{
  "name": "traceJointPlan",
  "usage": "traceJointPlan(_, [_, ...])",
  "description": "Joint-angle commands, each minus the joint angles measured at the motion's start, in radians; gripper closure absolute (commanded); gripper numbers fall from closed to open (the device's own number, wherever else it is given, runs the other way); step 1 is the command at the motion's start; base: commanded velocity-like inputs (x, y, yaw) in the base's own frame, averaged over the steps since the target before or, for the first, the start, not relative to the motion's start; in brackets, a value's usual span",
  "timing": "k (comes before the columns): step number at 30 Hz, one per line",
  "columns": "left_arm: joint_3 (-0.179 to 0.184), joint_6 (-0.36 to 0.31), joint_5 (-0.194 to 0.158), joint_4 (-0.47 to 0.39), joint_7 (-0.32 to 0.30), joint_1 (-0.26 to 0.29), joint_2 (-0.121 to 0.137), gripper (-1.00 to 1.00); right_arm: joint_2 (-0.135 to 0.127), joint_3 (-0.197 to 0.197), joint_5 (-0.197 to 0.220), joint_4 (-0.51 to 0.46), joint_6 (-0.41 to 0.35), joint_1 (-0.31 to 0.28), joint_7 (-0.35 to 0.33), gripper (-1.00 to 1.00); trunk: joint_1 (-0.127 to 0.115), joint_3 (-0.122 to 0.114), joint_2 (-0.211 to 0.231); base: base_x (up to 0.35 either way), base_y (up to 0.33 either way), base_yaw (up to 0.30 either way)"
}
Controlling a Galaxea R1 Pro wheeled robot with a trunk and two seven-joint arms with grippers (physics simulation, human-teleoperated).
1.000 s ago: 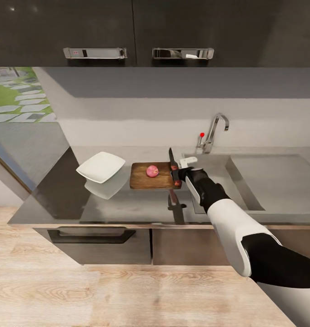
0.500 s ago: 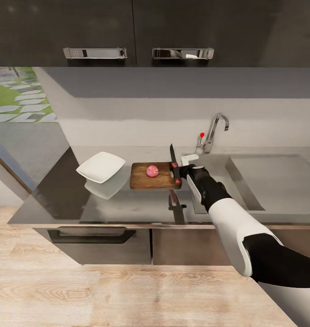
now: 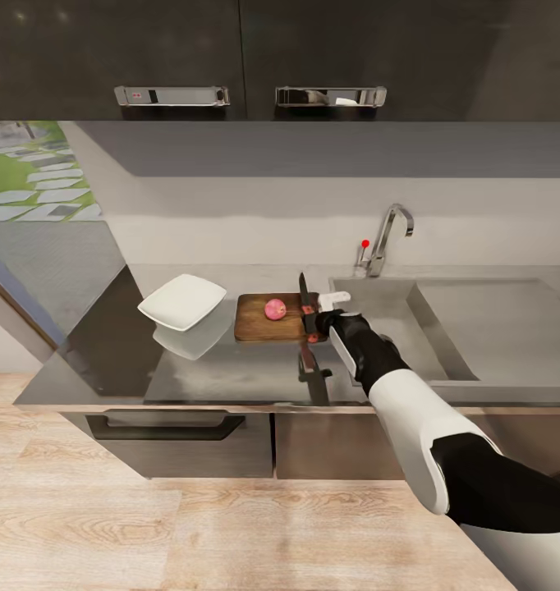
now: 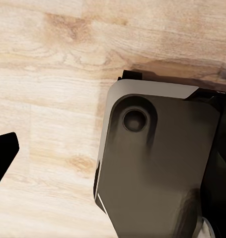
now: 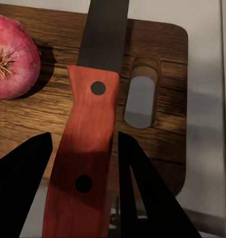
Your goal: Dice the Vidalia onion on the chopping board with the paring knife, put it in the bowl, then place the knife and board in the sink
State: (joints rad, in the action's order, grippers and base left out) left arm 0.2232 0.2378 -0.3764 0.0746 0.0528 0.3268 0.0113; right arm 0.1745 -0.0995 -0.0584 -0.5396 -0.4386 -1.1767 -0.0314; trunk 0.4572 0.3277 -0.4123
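Right gripper point(image 3: 313, 312): gripping the knife point(image 5: 85, 148) by its red handle, over the board's slotted end.
Onion point(image 3: 274, 309): sitting mid-board point(image 3: 259, 328), near the countertop's point(image 3: 231, 369) back edge.
Left gripper: holding nothing, over the wooden floor.
Writing: nothing readable.

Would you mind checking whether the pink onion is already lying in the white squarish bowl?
No, the pink onion rests whole on the dark brown wooden chopping board, while the white squarish bowl beside it holds nothing.

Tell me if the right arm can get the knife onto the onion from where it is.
Probably yes: the right gripper holds the knife over the board's handle end, and nothing lies between blade and onion.
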Motion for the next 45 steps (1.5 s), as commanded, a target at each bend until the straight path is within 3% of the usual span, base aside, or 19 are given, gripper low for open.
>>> traceJointPlan(1, [0.008, 0.006, -0.006, 0.004, 0.001, 0.001, -0.001, -1.0, 0.0, -0.001, -0.007, -0.002, -0.005, 0.0, -0.003, 1.0, 0.001, 0.002, -0.002, 0.0, 0.0, 0.0])
traceJointPlan(10, [0.008, 0.006, -0.006, 0.004, 0.001, 0.001, -0.001, -1.0, 0.0, -0.044, -0.044, -0.047, -0.017, 0.003, 0.033, 1.0, 0.001, 0.002, -0.002, 0.0, 0.0, 0.0])
traceJointPlan(27, [0.008, 0.006, -0.006, 0.004, 0.001, 0.001, -0.001, -1.0, 0.0, -0.141, -0.144, -0.142, -0.112, 0.003, 0.135, 1.0, 0.001, 0.002, -0.002, 0.0, 0.0, 0.0])
traceJointPlan(28, [0.008, 0.006, -0.006, 0.004, 0.001, 0.001, -0.001, -1.0, 0.0, -0.462, -0.283, -0.252, -0.168, 0.003, 0.31, 1.0, 0.001, 0.002, -0.002, 0.0, 0.0, 0.0])
traceJointPlan(31, [0.008, 0.006, -0.006, 0.004, 0.001, 0.001, -0.002, -1.0, 0.0, -0.477, -0.367, -0.254, -0.186, 0.003, 0.341, 1.0, 0.001, 0.002, -0.002, 0.0, 0.0, 0.0])
traceJointPlan(40, [0.008, 0.006, -0.006, 0.004, 0.001, 0.001, -0.002, -1.0, 0.0, -0.487, -0.471, -0.255, -0.193, 0.003, 0.362, 1.0, 0.001, 0.002, -0.002, 0.0, 0.0, 0.0])
traceJointPlan(45, [0.008, 0.006, -0.006, 0.004, 0.001, 0.001, -0.002, -1.0, 0.0, -0.488, -0.579, -0.255, -0.193, 0.003, 0.36, 1.0, 0.001, 0.002, -0.002, 0.0, 0.0, 0.0])
